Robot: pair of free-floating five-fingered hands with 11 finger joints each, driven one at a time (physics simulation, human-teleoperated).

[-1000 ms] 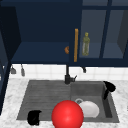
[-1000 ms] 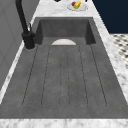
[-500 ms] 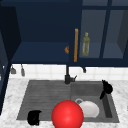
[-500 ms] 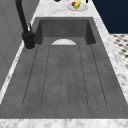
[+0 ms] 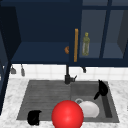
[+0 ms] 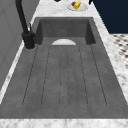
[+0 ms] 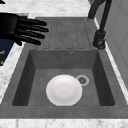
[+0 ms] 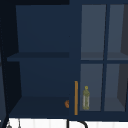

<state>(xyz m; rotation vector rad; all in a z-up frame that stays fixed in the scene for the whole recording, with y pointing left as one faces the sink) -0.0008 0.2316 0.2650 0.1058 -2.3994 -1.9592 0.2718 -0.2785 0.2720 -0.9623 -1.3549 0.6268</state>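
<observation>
Having drifted down and inward over the last second, the right hand (image 5: 102,88) hangs over the sink basin (image 7: 37,72) with fingers (image 7: 35,30) straight and spread, holding nothing. White plate (image 7: 64,90) lies flat on the basin floor beside the drain; left hand (image 5: 34,117) sits at the sink's front-left edge, fingers curled on nothing.
</observation>
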